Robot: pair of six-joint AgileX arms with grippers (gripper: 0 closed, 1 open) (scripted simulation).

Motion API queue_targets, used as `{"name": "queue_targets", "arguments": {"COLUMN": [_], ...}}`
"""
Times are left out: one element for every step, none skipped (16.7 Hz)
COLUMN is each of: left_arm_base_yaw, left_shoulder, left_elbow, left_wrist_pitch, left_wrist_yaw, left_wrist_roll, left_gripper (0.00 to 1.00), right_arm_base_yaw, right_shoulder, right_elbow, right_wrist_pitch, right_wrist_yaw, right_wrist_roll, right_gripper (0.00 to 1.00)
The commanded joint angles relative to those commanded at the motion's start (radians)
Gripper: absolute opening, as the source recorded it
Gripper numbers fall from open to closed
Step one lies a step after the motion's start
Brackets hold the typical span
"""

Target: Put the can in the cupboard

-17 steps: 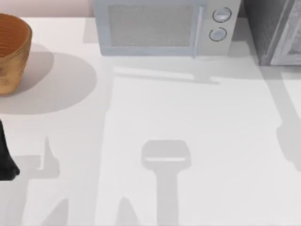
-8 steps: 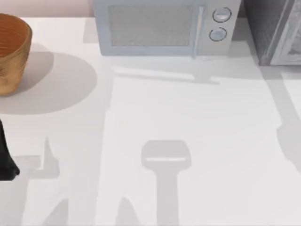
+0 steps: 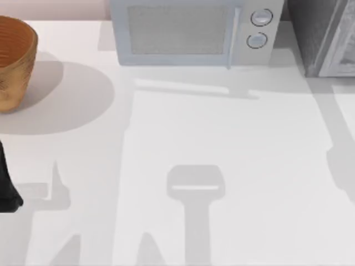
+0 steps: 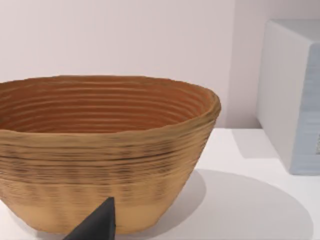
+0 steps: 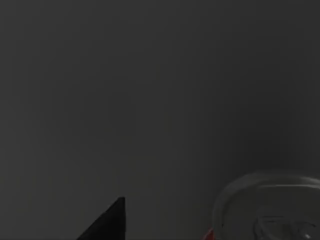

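- Your right gripper [image 5: 107, 225] shows as a black tip in the dim right wrist view. Whether it grasps anything or has let go, you cannot tell.
- Close beside that tip is the small cylindrical can [image 5: 272, 207], with its silvery lid and a sliver of red label. The lid faces up toward the wrist camera, so I judge that its long axis runs away from the wrist and that it stands upright.
- Behind both is a flat dark grey surface. I judge this to be the inside of the cupboard, so the can is probably already there.
- From above, the tall dark grey speckled cupboard [image 3: 324, 33] with its light grey framed door stands at the table's far right corner. The right arm is clearly the nearer one.
- The next move depends on the can lying just to one side of the gripper, so draw straight back without sweeping sideways.
- Your left gripper [image 3: 6, 183] is parked at the white table's [image 3: 222, 133] left edge, facing the ribbed tan woven basket [image 4: 105, 150]. You cannot tell its grip either.
- The light grey microwave [image 3: 194, 33] with two round knobs stands between the basket and the cupboard.
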Motion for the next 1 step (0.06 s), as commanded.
{"name": "queue_targets", "arguments": {"left_arm_base_yaw": [0.000], "left_shoulder": [0.000], "left_elbow": [0.000], "left_wrist_pitch": [0.000], "left_wrist_yaw": [0.000], "left_wrist_roll": [0.000], "left_gripper": [1.00], "right_arm_base_yaw": [0.000], "right_shoulder": [0.000], "right_elbow": [0.000], "right_wrist_pitch": [0.000], "right_wrist_yaw": [0.000], "right_wrist_roll": [0.000], "right_gripper": [1.00]}}
